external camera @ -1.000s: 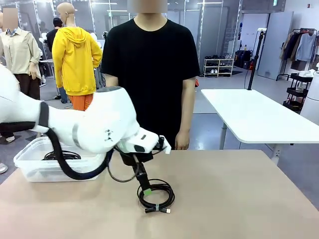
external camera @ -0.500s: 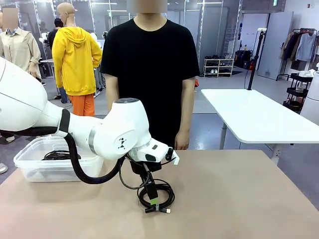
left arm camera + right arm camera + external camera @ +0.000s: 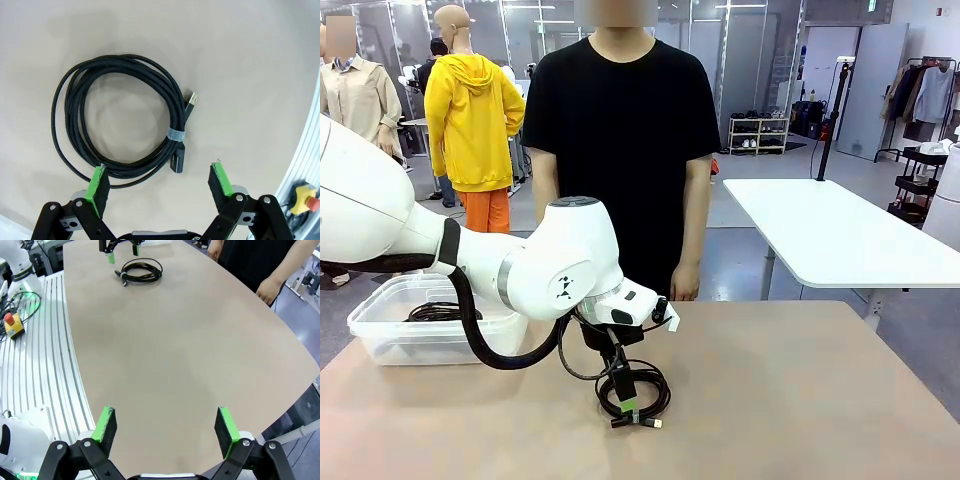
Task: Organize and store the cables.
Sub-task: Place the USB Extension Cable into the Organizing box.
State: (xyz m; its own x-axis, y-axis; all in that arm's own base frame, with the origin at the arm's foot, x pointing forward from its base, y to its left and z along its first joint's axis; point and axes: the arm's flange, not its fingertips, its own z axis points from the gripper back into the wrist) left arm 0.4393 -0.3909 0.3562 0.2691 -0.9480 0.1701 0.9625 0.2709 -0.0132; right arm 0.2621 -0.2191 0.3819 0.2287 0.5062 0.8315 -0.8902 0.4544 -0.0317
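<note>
One of the cables (image 3: 656, 386), a thin black cord wound in a round coil with a taped band and plug ends, lies flat on the tan table near the front middle. My left gripper (image 3: 624, 392) hangs open just above it. In the left wrist view the coil (image 3: 120, 61) lies ahead of the gripper (image 3: 159, 172), whose green pads straddle the coil's near edge and the plug. Another coiled cable (image 3: 436, 312) rests inside the clear bin (image 3: 380, 340). My right gripper (image 3: 166, 418) is open over bare table, far from the coil (image 3: 159, 271) and the left gripper (image 3: 123, 253).
A person (image 3: 620, 150) in a black shirt stands at the far edge, hands down; one hand (image 3: 270, 290) shows by the table rim. The clear bin sits at the far left. A yellow stop button (image 3: 13, 325) lies on the ribbed metal base beside the table.
Over the last second my left arm swung right and brought its open gripper down over the coil; in the last half second it has held still.
</note>
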